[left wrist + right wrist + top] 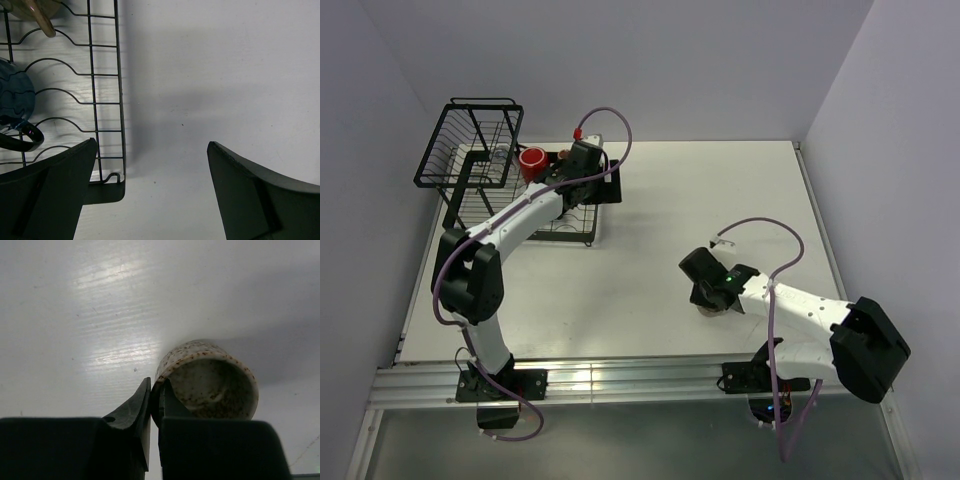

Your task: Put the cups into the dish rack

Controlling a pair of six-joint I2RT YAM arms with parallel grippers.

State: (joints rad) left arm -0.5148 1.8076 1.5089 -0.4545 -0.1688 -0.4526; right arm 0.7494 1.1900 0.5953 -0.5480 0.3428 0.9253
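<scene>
Now the right gripper (155,390) is pinching the rim of the beige cup (210,375), jaws nearly closed, well apart from the dish rack (120,100), where the left gripper (152,145) is hovering wide open beside the blue mug (15,100)

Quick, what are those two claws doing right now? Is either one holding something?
Left gripper: open, nothing between its fingers.
Right gripper: closed, pinching the rim of the speckled beige cup.

beige cup (210,377) is brown-speckled, blue mug (15,95) dark-lined
</scene>
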